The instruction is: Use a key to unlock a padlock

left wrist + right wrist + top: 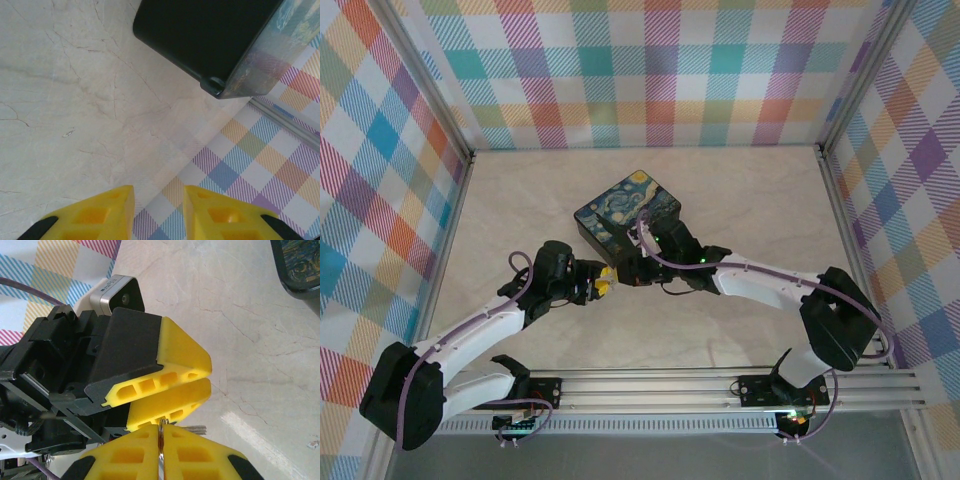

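My right gripper [161,426] is shut on the key [161,452], a thin silver ring pinched edge-on between its yellow fingers, and grey key blades [197,429] stick out to the right just past the tips. My left gripper [200,377] hovers right in front of it, its yellow fingers close together with a narrow gap. In the left wrist view the left gripper [159,192] is open, with nothing between its fingers. From above, the left gripper [604,284] and right gripper [628,270] meet tip to tip just in front of the box. The padlock is hidden.
A black box with a painted blue-and-yellow lid [628,208] stands just behind the grippers; its dark side [200,35] fills the upper right of the left wrist view. Plaid walls [380,200] close in the marble table [750,200] on three sides.
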Controlling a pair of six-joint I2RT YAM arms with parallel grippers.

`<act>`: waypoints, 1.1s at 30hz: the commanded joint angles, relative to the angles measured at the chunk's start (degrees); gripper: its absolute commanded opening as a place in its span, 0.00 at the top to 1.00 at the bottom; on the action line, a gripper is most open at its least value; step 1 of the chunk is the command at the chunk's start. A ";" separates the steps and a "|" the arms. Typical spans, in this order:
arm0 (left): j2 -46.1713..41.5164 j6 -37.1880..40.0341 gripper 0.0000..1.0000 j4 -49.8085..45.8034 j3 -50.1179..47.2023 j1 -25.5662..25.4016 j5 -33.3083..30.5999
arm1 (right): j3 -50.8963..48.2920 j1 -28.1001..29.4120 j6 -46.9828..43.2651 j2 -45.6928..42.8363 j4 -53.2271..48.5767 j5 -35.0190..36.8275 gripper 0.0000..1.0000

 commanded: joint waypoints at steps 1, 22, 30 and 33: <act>-1.32 -0.31 0.70 1.36 -0.29 0.69 0.90 | -0.24 -0.01 0.71 -1.63 1.43 -1.03 0.91; -0.98 -1.70 0.62 3.55 -0.34 0.77 0.85 | 3.40 1.04 2.26 1.26 3.44 -1.27 0.91; -1.02 -1.98 0.65 4.00 -0.63 0.87 1.36 | 4.34 1.04 1.14 2.69 3.28 -0.84 0.91; -1.24 -2.00 0.67 3.92 -0.57 1.14 1.43 | 4.43 1.04 1.06 2.78 3.19 -0.76 0.91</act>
